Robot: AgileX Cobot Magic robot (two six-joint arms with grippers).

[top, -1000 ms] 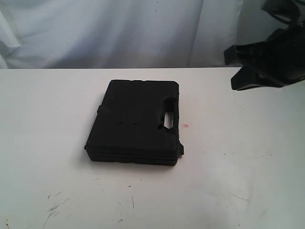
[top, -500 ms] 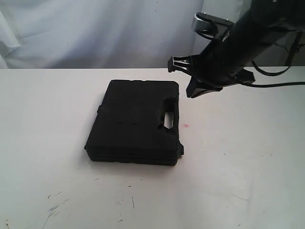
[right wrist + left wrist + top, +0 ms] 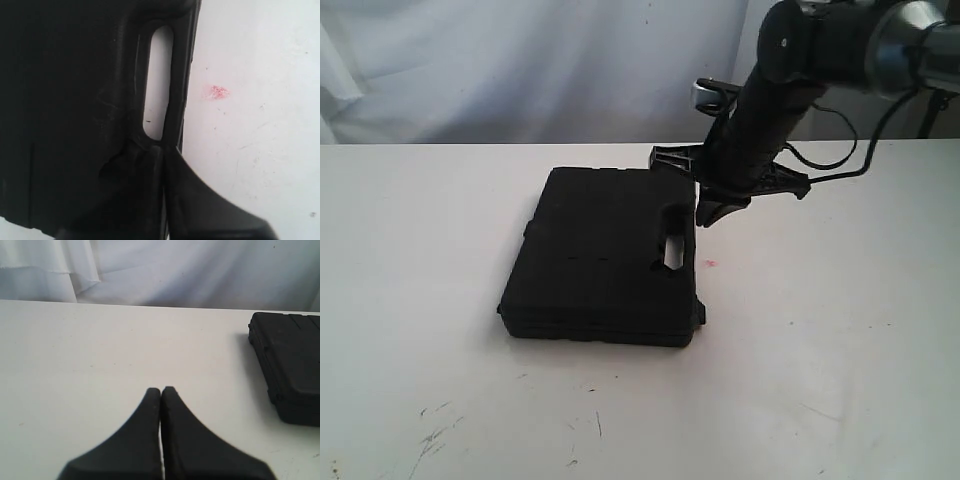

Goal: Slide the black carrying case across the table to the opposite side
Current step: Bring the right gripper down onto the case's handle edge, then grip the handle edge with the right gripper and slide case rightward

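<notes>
We show the slide as not yet begun. In the left wrist view, the left tool (image 3: pixel 161 392) has its fingers pressed together on nothing. It hovers over bare tabletop (image 3: pixel 100 350), well apart from the case (image 3: pixel 292 365); the exterior view does not include this tool at all. In the exterior view, the case lies flat near the middle of the tabletop, a little toward 9 o'clock. Its handle slot (image 3: pixel 672 250) runs along the edge facing 3 o'clock, and a red dot (image 3: pixel 710 263) marks the tabletop just beside that edge. The right arm (image 3: pixel 770 110) reaches down at the case's 1 o'clock corner. In the right wrist view, the right tool (image 3: pixel 162 150) also has its fingers pressed together, pinching nothing. It stands over one end of the handle slot, a placement the exterior view leaves unclear. We cannot tell from either view whether it touches the case. We judge the whole travel across the tabletop still to be made, probably by this tool opening and then closing on the handle to drag the case.
</notes>
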